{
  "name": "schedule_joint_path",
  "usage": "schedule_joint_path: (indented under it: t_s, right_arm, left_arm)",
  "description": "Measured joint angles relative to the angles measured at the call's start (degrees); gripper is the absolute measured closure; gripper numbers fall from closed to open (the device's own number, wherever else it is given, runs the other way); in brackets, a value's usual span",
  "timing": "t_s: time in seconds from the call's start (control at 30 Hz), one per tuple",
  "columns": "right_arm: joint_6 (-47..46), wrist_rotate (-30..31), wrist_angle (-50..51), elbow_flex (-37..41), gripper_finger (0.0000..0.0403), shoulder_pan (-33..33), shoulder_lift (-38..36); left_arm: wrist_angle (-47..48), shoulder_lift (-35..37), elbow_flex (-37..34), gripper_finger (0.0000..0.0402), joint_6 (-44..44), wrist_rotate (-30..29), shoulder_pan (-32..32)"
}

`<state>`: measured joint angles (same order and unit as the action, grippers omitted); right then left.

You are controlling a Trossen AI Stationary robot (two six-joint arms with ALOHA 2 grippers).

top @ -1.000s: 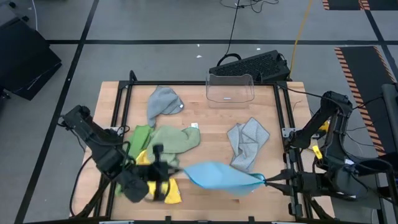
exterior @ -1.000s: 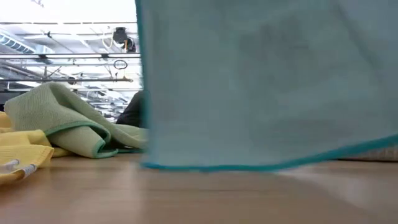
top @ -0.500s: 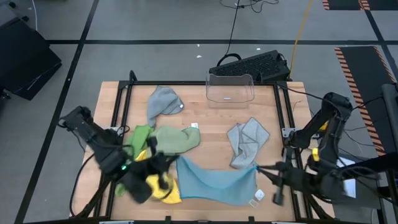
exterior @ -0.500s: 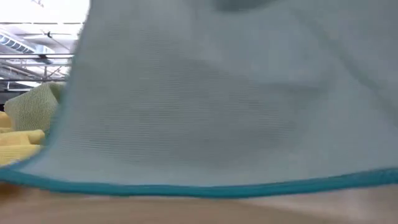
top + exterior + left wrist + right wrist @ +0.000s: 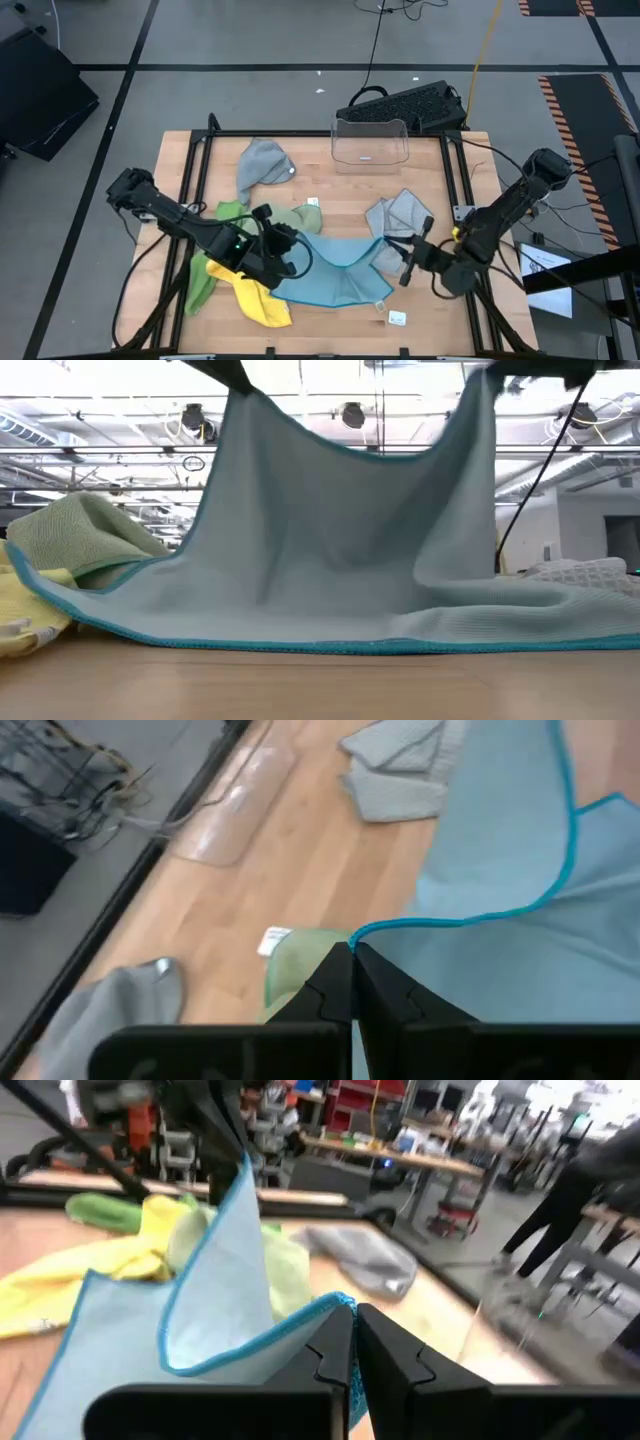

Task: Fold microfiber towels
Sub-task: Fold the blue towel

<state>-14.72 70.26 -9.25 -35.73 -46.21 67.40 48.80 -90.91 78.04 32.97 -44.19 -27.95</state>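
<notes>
The left gripper (image 5: 300, 243) is clamped on one corner of the light blue towel (image 5: 335, 275) and the right gripper (image 5: 392, 243) on the other — the cloth sags between them onto the table's near middle, and uneven travel could drag it askew over the yellow towel (image 5: 258, 300).

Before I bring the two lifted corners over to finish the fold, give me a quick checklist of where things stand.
1. Left end effector shut on a corner of the light blue square microfiber towel: ok.
2. Right end effector shut on another corner: ok.
3. Both corners lifted, near hem resting on the wooden table: ok.
4. Towel free of neighbours: not ok, it overlaps the yellow microfiber towel and the sage green microfiber towel.
5. Crumpled grey microfiber towel near the far edge apart from the blue one: cannot tell.
</notes>
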Motion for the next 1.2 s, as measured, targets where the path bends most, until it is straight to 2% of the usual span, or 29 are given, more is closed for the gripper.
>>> schedule_joint_path:
  t_s: [0.17,0.37,0.47,0.63,0.73,0.9,1.03,1.2]
  right_arm:
    - [-4.54,-9.18,-3.80,6.34,0.0392,4.08,-2.17]
    - [-1.80,-16.58,-10.74,11.88,0.0392,8.36,-4.52]
    - [2.12,-15.97,-12.08,13.08,0.0392,10.97,-6.33]
    - [12.87,-13.32,-13.75,13.41,0.0392,17.31,-10.58]
    - [17.50,-13.44,-14.81,13.41,0.0392,20.33,-13.90]
    - [19.16,-14.91,-14.20,13.41,0.0392,21.52,-18.81]
    - [15.86,-21.69,-14.13,14.65,0.0392,21.50,-19.67]
    - [7.73,-29.50,-14.25,18.49,0.0392,21.50,-19.63]
  left_arm:
    - [-5.71,0.02,-3.52,0.0395,-1.11,1.32,-0.28]
    - [-6.06,0.04,-6.84,0.0398,-0.89,2.59,-0.65]
    - [-3.88,0.04,-7.46,0.0394,-1.25,0.01,-0.22]
    - [-1.15,0.80,-7.46,0.0397,-1.50,-8.47,4.00]
    - [-1.07,2.03,-7.46,0.0395,-4.30,-9.24,6.68]
    - [1.10,4.96,-7.46,0.0397,-6.30,-7.89,8.53]
    - [4.41,6.64,-7.43,0.0395,-3.78,-5.64,7.63]
    - [5.28,6.97,-7.41,0.0395,-1.33,1.69,4.40]
